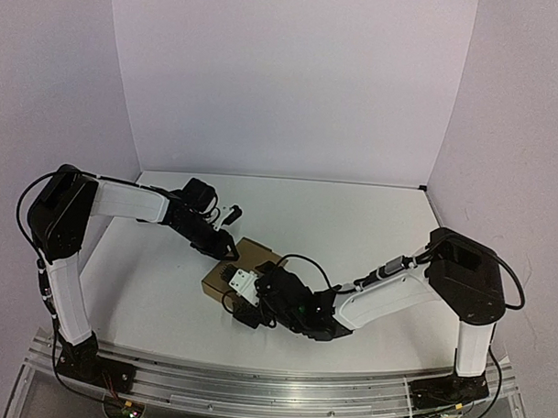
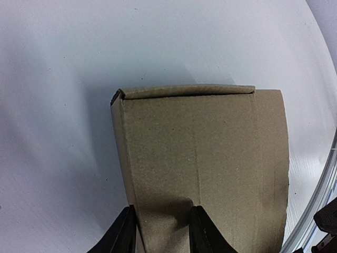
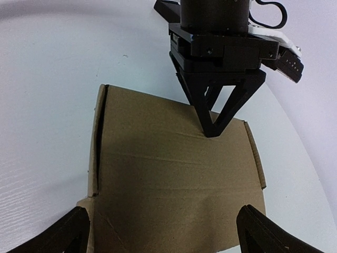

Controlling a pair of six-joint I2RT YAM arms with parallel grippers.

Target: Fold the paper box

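From above, the paper box (image 1: 245, 266) lies on the white table (image 1: 379, 231), caught between the two arms: the left gripper (image 1: 225, 247) sits at one end of it and the right gripper (image 1: 237, 295) at the other. In the left wrist view, the left gripper (image 2: 164, 234) has its jaws part open at the box's nearest edge, and the rest of the box (image 2: 205, 158) stretches away ahead of them. It is plain matte brown cardboard, the far flap rolled over and the fluted core showing at one corner. In the right wrist view, the right gripper (image 3: 171, 232) has its jaws spread wide, one finger (image 3: 66, 234) outside each near corner of the box (image 3: 174, 174). I cannot tell whether they touch it. Beyond them the left gripper (image 3: 213, 126) narrows to a point on the far edge. A soft crease crosses the top panel and a slit runs along one side. The step looks like closing the near flap. The touch should be firm but light, since this board dents easily, and the open jaws should come in square and bend along the scored line.
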